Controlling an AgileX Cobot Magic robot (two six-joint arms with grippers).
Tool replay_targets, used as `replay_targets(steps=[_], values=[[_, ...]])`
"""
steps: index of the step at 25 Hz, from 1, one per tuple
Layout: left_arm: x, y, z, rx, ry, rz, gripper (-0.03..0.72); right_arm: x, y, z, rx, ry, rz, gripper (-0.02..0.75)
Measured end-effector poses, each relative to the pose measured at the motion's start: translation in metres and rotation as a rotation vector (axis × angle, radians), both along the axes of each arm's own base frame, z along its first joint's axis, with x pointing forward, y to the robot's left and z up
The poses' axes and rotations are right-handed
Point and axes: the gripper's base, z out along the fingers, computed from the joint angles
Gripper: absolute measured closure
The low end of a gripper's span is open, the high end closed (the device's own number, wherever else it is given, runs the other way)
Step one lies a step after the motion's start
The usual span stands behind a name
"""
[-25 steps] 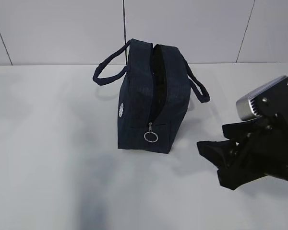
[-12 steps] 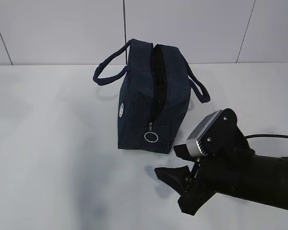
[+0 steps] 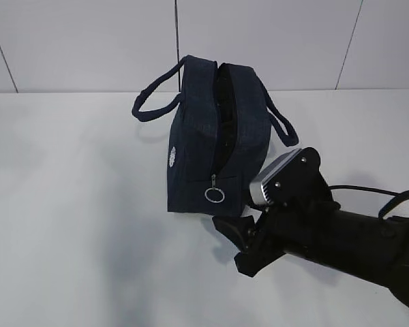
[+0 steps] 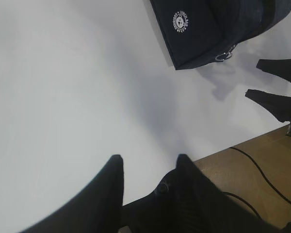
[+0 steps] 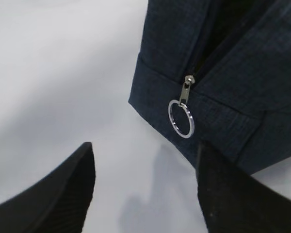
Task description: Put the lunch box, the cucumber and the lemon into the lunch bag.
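Your right gripper (image 3: 233, 240) is moving low over the table (image 3: 68, 204), jaws spread wide and empty, just beside the near end of the lunch bag (image 3: 198, 157). Careful: one finger is right at the bag's bottom corner, so a push forward could shove or tip the bag instead of catching the ring pull (image 5: 181, 118). The navy bag stands upright, zipper gaping along the top, handles flopped outward. Your left gripper (image 4: 146, 167) hangs partly open, holding nothing, well apart.
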Motion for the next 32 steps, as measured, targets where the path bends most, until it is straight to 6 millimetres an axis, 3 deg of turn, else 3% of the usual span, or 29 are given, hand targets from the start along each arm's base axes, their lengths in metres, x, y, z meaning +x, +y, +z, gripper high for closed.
replay_targets(steps=[13,32], values=[[0.0,0.0,0.0,0.0,0.0,0.001,0.449,0.027,0.015,-0.018,-0.005,-0.021,-0.002,0.249],[0.0,0.0,0.0,-0.001,0.001,0.002,0.449,0.041,0.022,-0.037,0.037,-0.023,-0.03,0.249]])
